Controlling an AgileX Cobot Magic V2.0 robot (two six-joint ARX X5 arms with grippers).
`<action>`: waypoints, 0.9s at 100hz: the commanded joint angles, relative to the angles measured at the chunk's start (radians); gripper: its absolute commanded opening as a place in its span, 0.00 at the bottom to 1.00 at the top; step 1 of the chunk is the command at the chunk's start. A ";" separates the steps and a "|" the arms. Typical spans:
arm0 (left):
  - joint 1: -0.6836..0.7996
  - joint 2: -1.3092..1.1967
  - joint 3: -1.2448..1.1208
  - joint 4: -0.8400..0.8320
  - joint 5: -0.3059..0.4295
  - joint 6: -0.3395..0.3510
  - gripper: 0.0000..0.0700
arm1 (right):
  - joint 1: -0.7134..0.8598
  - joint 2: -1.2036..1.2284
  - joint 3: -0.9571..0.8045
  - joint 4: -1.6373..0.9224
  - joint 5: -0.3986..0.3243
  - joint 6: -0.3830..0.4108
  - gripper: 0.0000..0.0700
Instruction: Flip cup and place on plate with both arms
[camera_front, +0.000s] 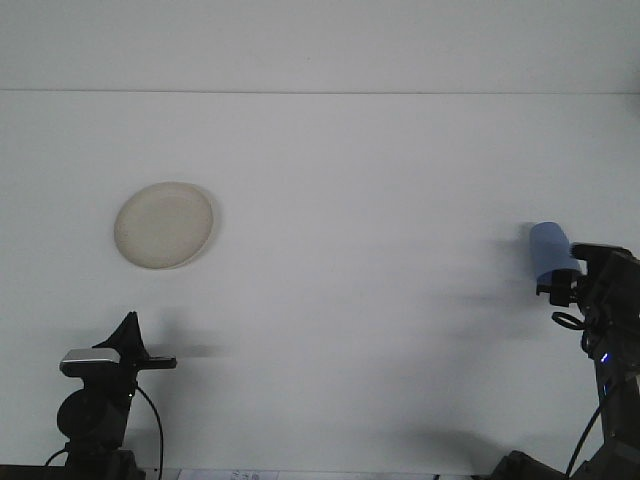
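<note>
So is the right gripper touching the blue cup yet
Cannot tell. In the front view the right gripper overlaps the lower part of the blue cup, hiding where they would meet, so neither contact nor a gap shows plainly.
</note>
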 joint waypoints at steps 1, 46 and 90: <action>0.001 -0.002 -0.019 0.012 -0.002 -0.005 0.02 | -0.014 0.038 0.006 0.047 -0.026 -0.022 0.61; 0.001 -0.002 -0.019 0.012 -0.002 -0.005 0.02 | -0.029 0.263 0.006 0.377 -0.217 -0.011 0.44; 0.001 -0.002 -0.019 0.012 -0.002 -0.005 0.02 | -0.027 0.326 0.006 0.570 -0.270 0.064 0.00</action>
